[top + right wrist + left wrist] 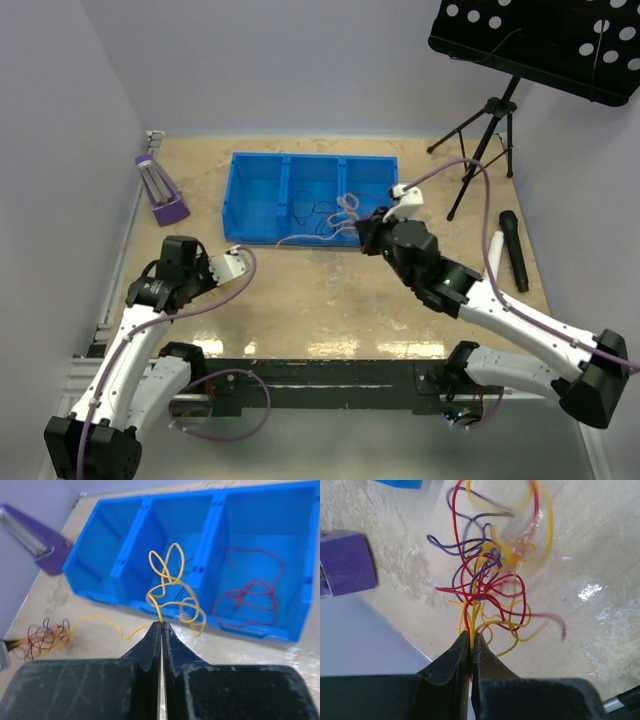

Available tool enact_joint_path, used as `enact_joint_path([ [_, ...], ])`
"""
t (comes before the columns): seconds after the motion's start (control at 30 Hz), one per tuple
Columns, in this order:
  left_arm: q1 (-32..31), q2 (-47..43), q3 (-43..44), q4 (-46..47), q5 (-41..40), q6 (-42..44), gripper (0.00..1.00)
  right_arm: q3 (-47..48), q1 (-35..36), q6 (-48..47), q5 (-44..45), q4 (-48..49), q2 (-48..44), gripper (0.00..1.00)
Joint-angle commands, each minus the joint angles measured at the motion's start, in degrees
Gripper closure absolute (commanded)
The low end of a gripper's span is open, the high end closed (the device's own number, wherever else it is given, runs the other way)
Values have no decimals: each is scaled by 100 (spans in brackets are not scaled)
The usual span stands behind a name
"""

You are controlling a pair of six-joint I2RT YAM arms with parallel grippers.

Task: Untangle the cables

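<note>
Right pincer [161,626] clamping yellow cable [159,605]; left pincer [471,639] clenching tangled cables [480,587]. Yellow cable running leftward from right pincer toward tangle; pulling apart along that line seeming next.

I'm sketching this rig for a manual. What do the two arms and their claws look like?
The left arm and right arm match: white rounded links, black joint housings, a thin lilac cable looping alongside each. The left claw and right claw have two matte black fingers tapering to narrow tips. No markings are readable.
</note>
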Motion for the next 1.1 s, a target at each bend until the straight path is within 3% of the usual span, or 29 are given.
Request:
enact_joint_path([
  [0.0, 104, 62, -299, 84, -539, 310, 99, 484, -351, 19, 749, -758, -500, 100],
  [0.23, 201, 18, -836, 181, -768, 635, 100, 1266, -967, -377, 866, -1120, -932, 100],
  [0.4, 201, -88, -381, -205, -14, 522, 96, 1364, -976, -421, 163, -1156, -826, 100],
  [0.53, 201, -114, 357, -522, 935, 320, 66, 1284, -976, -623, -506, -856, -923, 100],
  [0.63, 201, -36, 1077, -837, 1620, 118, 27, 1451, -976, -789, -979, -778, -888, 100],
  [0.67, 201, 8, 1349, -917, 1849, 12, 3, 1504, -976, -842, -1172, -707, -914, 100],
  [0.87, 201, 176, 2704, -1085, 2904, -541, 0, 1899, -976, -966, -2683, -330, -801, 100],
  [1.07, 201, 184, 3101, -312, 3678, -1271, 0, 2163, -967, -791, -3660, -101, -642, 100],
])
